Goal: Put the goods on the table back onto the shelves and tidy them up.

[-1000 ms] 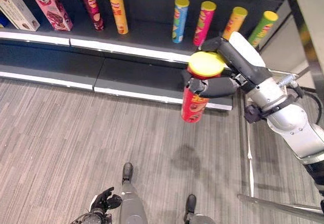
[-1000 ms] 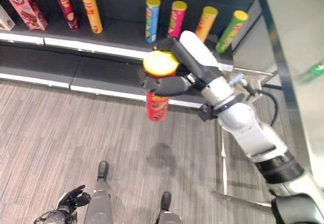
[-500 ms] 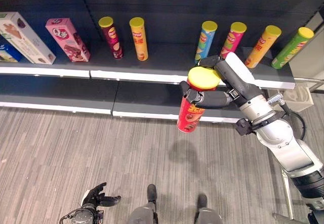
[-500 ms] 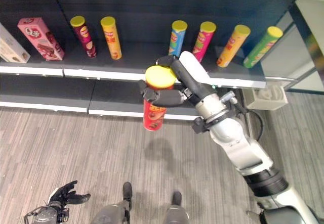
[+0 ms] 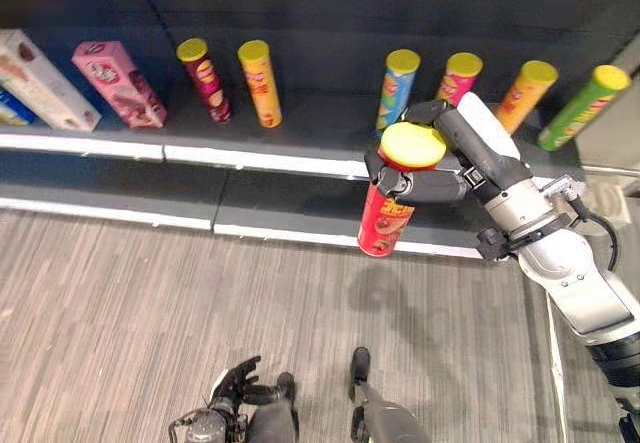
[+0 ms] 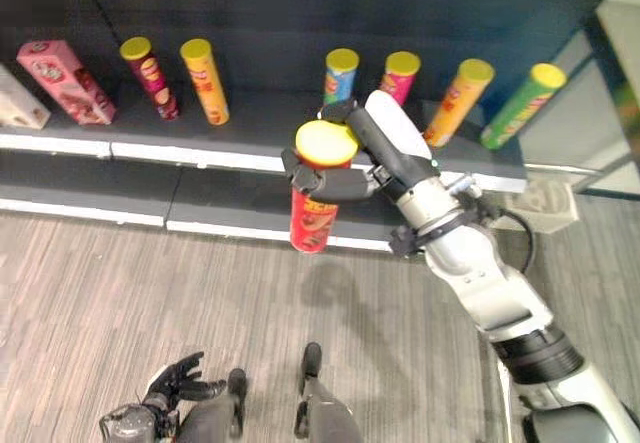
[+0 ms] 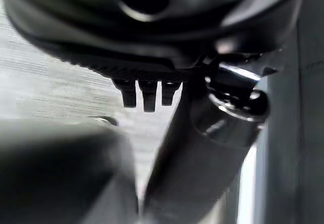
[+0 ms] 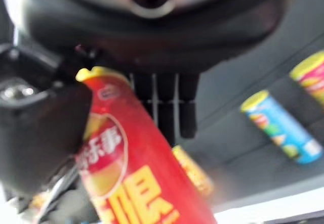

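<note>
Grey wood-grain floor (image 5: 130,303) fronting a dark two-tier shelf unit with white edge strips (image 5: 270,158). Upper tier, from the robot's left: white carton (image 5: 40,78); pink carton (image 5: 112,83); maroon tube with yellow lid (image 5: 203,78); orange tube with yellow lid (image 5: 259,81); a wide bare stretch; blue tube with yellow lid (image 5: 397,87); magenta tube with yellow lid (image 5: 458,73); amber tube with yellow lid (image 5: 525,93); green tube with yellow lid (image 5: 584,105). All stand upright, spaced apart. Lower tier (image 5: 290,203): bare where visible. Item in transit: red cylindrical crisp tube with yellow lid (image 5: 392,208), upright with a slight lean, carried in the air in front of the shelf, below the level of the blue and magenta tubes. Right hand (image 5: 430,178): fingers and thumb wrapped round the red tube just under its lid, a firm hold confirmed in the right wrist view. Left hand (image 5: 235,388): hanging beside the legs, fingers loosely spread, holding nothing, idle. Handling note, as judgement: the step is carrying the tube to the upper tier. The bare stretch between the orange and blue tubes looks the natural slot. Lift the base clear of the white edge strip, keep the tube vertical, steer wide of the blue tube, set the base flat, and only then loosen the fingers.
</note>
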Robot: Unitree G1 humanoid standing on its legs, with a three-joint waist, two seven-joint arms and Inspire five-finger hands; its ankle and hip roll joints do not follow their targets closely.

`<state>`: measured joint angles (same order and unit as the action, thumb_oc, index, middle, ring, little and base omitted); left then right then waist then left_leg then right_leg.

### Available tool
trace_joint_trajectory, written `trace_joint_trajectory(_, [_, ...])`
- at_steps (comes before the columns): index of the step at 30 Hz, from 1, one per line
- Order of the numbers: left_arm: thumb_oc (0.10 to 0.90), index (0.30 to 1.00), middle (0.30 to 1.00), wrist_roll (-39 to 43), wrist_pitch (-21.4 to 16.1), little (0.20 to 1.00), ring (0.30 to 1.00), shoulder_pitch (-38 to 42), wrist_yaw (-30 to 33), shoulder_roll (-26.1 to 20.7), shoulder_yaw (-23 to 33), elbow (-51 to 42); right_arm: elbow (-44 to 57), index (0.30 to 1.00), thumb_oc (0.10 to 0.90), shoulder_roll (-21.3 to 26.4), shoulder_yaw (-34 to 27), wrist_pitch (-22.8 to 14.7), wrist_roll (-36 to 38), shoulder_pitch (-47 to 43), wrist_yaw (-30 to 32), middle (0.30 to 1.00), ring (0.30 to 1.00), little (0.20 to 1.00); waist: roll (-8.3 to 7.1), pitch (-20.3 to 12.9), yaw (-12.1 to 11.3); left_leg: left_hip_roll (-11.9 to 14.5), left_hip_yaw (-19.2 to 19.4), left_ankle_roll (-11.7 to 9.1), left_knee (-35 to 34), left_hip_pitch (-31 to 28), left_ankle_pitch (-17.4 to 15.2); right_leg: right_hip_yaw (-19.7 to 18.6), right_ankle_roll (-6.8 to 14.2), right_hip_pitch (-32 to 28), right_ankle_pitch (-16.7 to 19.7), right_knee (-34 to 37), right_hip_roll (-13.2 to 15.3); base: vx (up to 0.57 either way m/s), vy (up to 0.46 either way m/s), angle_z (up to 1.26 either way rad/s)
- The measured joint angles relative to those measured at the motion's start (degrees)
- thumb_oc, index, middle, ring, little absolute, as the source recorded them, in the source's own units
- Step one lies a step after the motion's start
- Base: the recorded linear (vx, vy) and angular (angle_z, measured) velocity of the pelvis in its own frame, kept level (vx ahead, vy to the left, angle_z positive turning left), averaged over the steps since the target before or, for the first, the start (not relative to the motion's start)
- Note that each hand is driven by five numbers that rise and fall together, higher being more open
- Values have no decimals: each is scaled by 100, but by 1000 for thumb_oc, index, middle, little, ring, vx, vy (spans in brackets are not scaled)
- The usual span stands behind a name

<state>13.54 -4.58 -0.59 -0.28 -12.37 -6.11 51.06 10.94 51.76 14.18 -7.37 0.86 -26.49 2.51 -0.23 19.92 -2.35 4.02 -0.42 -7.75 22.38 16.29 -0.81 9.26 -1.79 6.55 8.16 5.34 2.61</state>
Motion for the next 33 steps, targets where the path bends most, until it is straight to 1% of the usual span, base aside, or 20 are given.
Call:
trace_joint_trajectory(2, [800,900,900,63,-5,900,900,-3,-1,-62,2,9,-20,300,400,-49,15,-11,12,-22,-2,300,300,300,17,18,-4,199,-51,22,-642,17,19,-23,73,3,-79,4,-39,219,242,-11])
trace_joint_trajectory(3, [800,900,900,111,-11,900,900,-32,-4,-149,-9,4,-120,300,400,-165,97,-22,58,-105,12,300,300,300,-15,49,-13,458,-145,-48,-1651,-146,93,-75,143,9,-126,1,-84,171,192,-29])
trace_joint_trajectory(4, [800,900,900,115,-5,900,900,8,-9,-155,-32,39,-171,300,400,-139,119,-33,65,-135,10,300,300,300,12,120,-9,716,-196,-245,-2401,-280,227,-192,114,1,-129,-2,-153,174,206,-37])
trace_joint_trajectory(6, [800,900,900,161,-8,900,900,24,-21,-121,-70,50,-261,300,400,-130,123,-28,63,-120,13,300,300,300,95,177,3,850,-308,-342,-2754,-284,334,-363,167,-48,-106,0,-170,228,411,-40])
trace_joint_trajectory(8, [800,900,900,179,-13,900,900,-4,-20,-121,-52,71,-339,300,400,-131,116,-8,62,-115,13,300,300,300,160,175,-53,807,-339,-280,-2798,-370,453,-511,275,-67,-147,1,-127,122,395,-53])
trace_joint_trajectory(9, [800,900,900,180,-18,900,900,-5,-26,-80,-52,141,-301,300,400,-118,26,-7,34,-45,16,300,300,300,256,177,-19,673,-210,-232,-2772,-450,487,-498,396,-79,-135,-2,-79,91,299,-29])
trace_joint_trajectory(10, [800,900,900,166,-15,900,900,-15,-16,-19,-52,118,-294,300,400,-105,-61,-24,27,5,21,300,300,300,364,161,25,641,-115,-147,-2767,-485,483,-446,375,-91,-149,-3,-59,119,529,-48])
trace_joint_trajectory(11, [800,900,900,93,-8,900,900,-42,-22,25,-60,82,-288,300,400,-238,-221,29,-86,33,137,300,300,300,472,163,5,347,-64,204,-2758,-498,1015,-583,526,-15,-155,-3,210,98,472,-48])
trace_joint_trajectory(12, [800,900,900,74,-9,900,900,-38,-20,23,-69,48,-288,300,400,-356,-281,38,-180,33,195,300,300,300,462,168,4,149,90,356,-2755,-492,1087,-612,575,29,-121,-5,412,75,425,-51])
trace_joint_trajectory(14, [800,900,900,-41,-24,900,900,9,24,-85,-67,1,-289,300,400,-857,-322,103,-503,16,467,300,300,300,493,177,-28,-458,398,711,-2748,-528,1011,-633,668,103,-57,-15,1008,59,278,-26])
trace_joint_trajectory(17, [800,900,900,-28,-14,900,900,155,208,-334,-31,25,-289,300,400,-1028,-76,146,-799,-112,638,300,300,300,475,192,-299,-591,627,799,-2745,-535,951,-627,724,297,118,-153,1172,6,117,-31])
trace_joint_trajectory(18, [800,900,900,-19,-16,900,900,211,269,-487,-22,3,-305,300,400,-1020,3,148,-925,-137,653,300,300,300,455,204,-364,-601,625,802,-2746,-548,948,-572,875,305,264,-206,1166,-20,58,-2])
trace_joint_trajectory(20, [800,900,900,-13,-19,900,900,268,347,-732,-22,-18,-371,300,400,-1024,149,168,-991,-292,677,300,300,300,336,277,-393,-573,611,802,-2745,-606,948,-556,1053,481,171,-615,1139,-27,21,3])
trace_joint_trajectory(21, [800,900,900,-6,-21,900,900,293,351,-822,-36,-48,-377,300,400,-1013,146,172,-1080,-360,741,300,300,300,236,333,-392,-558,577,805,-2745,-628,946,-646,1212,526,9,-605,1128,16,-18,-7])
trace_joint_trajectory(22, [800,900,900,-5,-22,900,900,328,352,-834,-47,-44,-390,300,400,-1009,147,172,-1105,-472,780,300,300,300,193,382,-394,-531,571,856,-2746,-624,911,-662,1255,560,-41,-427,1063,25,-43,-9])
trace_joint_trajectory(23, [800,900,900,-7,-15,900,900,393,358,-847,-68,-43,-395,300,400,-1010,126,167,-1130,-619,848,300,300,300,192,467,-387,-499,541,921,-2745,-605,865,-742,1279,594,-33,-94,932,74,-109,86])
trace_joint_trajectory(24, [800,900,900,-6,-24,900,900,538,348,-730,-445,-431,-409,300,400,-1008,-153,246,-1189,-633,1189,300,300,300,212,660,-130,-678,79,879,-2680,-462,859,-1072,1051,514,37,47,735,46,-90,91])
trace_joint_trajectory(25, [800,900,900,-5,-73,900,900,501,321,-533,-509,-602,-421,300,400,-1064,-151,323,-1244,-648,1248,300,300,300,284,716,-208,-611,81,825,-2656,-440,851,-1096,1026,524,51,19,674,57,-124,93])
trace_joint_trajectory(28, [800,900,900,-1,-127,900,900,482,336,-212,-565,-618,-505,300,400,-1407,-107,336,-1818,-741,1543,300,300,300,327,740,-317,-413,26,669,-2605,-227,860,-999,888,686,83,20,502,33,-106,3])
trace_joint_trajectory(33, [800,900,900,219,-134,900,900,459,489,-215,-646,-592,-1261,300,400,-1387,-153,615,-2630,-1400,2191,300,300,300,421,791,-435,-316,-221,567,-2575,-40,919,-772,799,745,80,20,402,15,-78,21])
